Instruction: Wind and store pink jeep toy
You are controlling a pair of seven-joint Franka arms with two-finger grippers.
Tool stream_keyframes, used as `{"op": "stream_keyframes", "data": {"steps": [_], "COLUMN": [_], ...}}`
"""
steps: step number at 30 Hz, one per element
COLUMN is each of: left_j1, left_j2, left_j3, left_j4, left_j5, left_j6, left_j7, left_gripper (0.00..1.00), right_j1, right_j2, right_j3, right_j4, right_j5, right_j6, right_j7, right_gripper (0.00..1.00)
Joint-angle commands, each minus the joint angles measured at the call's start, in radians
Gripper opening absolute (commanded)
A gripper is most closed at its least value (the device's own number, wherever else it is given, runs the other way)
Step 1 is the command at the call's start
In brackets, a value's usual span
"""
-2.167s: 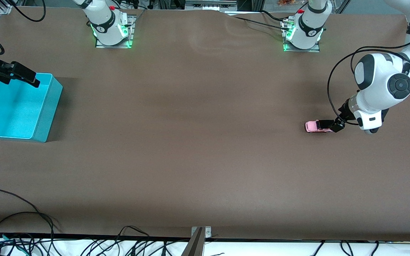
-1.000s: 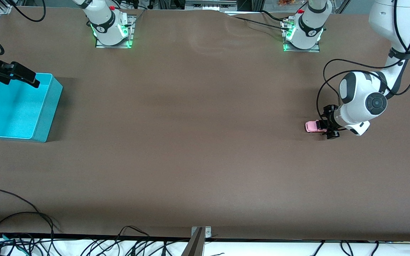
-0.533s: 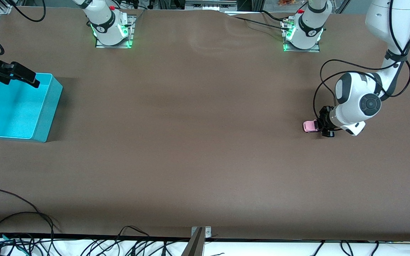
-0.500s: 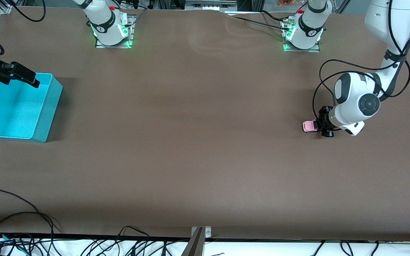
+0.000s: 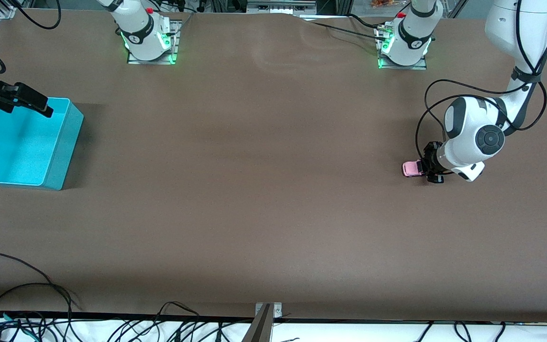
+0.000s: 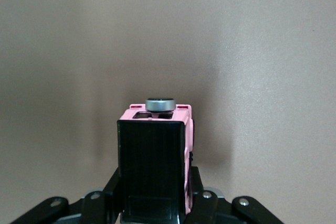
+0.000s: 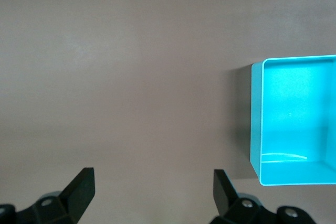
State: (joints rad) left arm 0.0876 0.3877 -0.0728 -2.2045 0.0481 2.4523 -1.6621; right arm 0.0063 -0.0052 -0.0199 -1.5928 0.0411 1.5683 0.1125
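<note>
The pink jeep toy (image 5: pixel 410 168) stands on the brown table near the left arm's end. My left gripper (image 5: pixel 429 169) is low on the table, shut on the jeep's end nearest the arm. In the left wrist view the jeep's black roof (image 6: pixel 152 166) fills the space between the fingers (image 6: pixel 195 182), and the gripper (image 6: pixel 153 187) grips its sides; the pink body and a grey spare wheel (image 6: pixel 160 103) stick out ahead. My right gripper (image 5: pixel 33 102) waits open and empty over the turquoise bin's rim; it also shows in the right wrist view (image 7: pixel 152 187).
The turquoise bin (image 5: pixel 67 147) stands open and empty at the right arm's end of the table; its wall shows in the right wrist view (image 7: pixel 255 119). Cables lie along the table edge nearest the front camera (image 5: pixel 26 294).
The left arm swung its wrist round, came down over the jeep and shut on it. The jeep has slid a little toward the right arm's end. The right arm has not moved.
</note>
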Motion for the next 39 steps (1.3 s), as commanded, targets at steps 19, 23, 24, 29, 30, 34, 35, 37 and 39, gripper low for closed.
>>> {"op": "stream_keyframes", "data": {"steps": [19,23,24,29,30,34,35,37,39], "left_j1": [0.076,0.103,0.11,0.133,0.135,0.162,0.173,0.193,0.218], "left_j2": [0.08,0.091,0.094,0.108,0.112,0.125,0.129,0.141,0.154], "left_j3": [0.001,-0.001,-0.001,-0.002,-0.002,-0.007,-0.01,-0.022,-0.036], "left_j4": [0.022,0.029,0.029,0.031,0.031,0.039,0.039,0.045,0.057], "left_j5": [0.156,0.2,0.207,0.237,0.242,0.257,0.271,0.298,0.314], "left_j6": [0.057,0.057,0.059,0.07,0.073,0.094,0.099,0.102,0.105], "left_j7": [-0.016,-0.016,-0.016,-0.016,-0.016,-0.016,-0.016,-0.016,-0.016], "left_gripper": [0.13,0.13,0.13,0.13,0.13,0.12,0.12,0.12,0.12], "right_j1": [-0.002,-0.002,-0.002,-0.002,-0.002,-0.002,-0.002,-0.002,-0.002], "right_j2": [0.007,0.007,0.007,0.007,0.007,0.007,0.007,0.007,0.007], "right_j3": [-0.002,-0.002,-0.002,-0.002,-0.003,-0.002,-0.003,-0.003,-0.002], "right_j4": [0.017,0.016,0.017,0.017,0.016,0.017,0.016,0.017,0.017], "right_j5": [0.019,0.019,0.019,0.019,0.019,0.019,0.019,0.019,0.019], "right_j6": [0.001,0.001,0.001,-0.001,0.001,-0.001,-0.001,0.001,-0.001], "right_j7": [-0.002,-0.002,-0.002,-0.002,-0.002,-0.002,-0.002,-0.002,-0.002], "right_gripper": [1.0,1.0,1.0,1.0,1.0,1.0,1.0,1.0,1.0]}}
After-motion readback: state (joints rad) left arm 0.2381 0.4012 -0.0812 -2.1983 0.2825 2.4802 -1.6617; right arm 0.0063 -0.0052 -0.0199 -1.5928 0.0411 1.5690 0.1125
